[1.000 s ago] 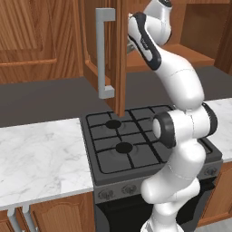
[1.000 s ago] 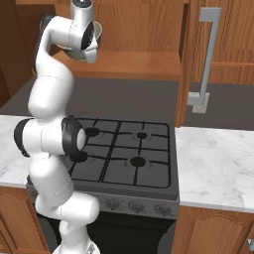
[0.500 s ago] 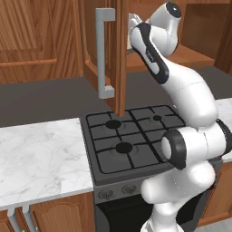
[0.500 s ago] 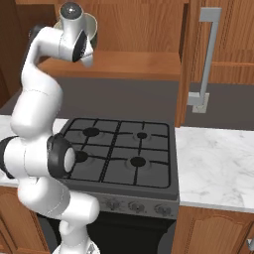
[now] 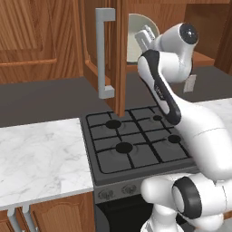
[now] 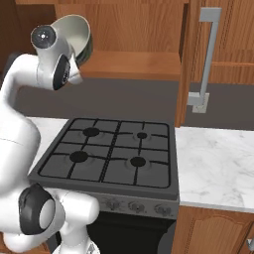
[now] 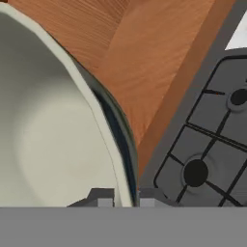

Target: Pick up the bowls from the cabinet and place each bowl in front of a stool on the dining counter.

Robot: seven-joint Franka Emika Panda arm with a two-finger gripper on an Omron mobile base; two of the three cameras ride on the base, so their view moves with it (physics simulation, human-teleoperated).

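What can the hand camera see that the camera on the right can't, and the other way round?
Hand view alone: the gripper shut on the rim of the cream bowl, one fingertip inside the rim and one outside, and the bowl's pale inside up close.

Right base view alone: the open cabinet door with its grey handle, the marble worktop, the stove knobs and the white arm.

Both: the bowl, the wooden cabinet shelf and the black stove.

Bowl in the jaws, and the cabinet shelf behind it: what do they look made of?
The bowl looks like glazed ceramic: smooth pale cream inside with a soft sheen, dark smudged outside. The cabinet shelf looks like warm brown wood with visible grain and a matte finish. Both are rendered, so this is appearance only.
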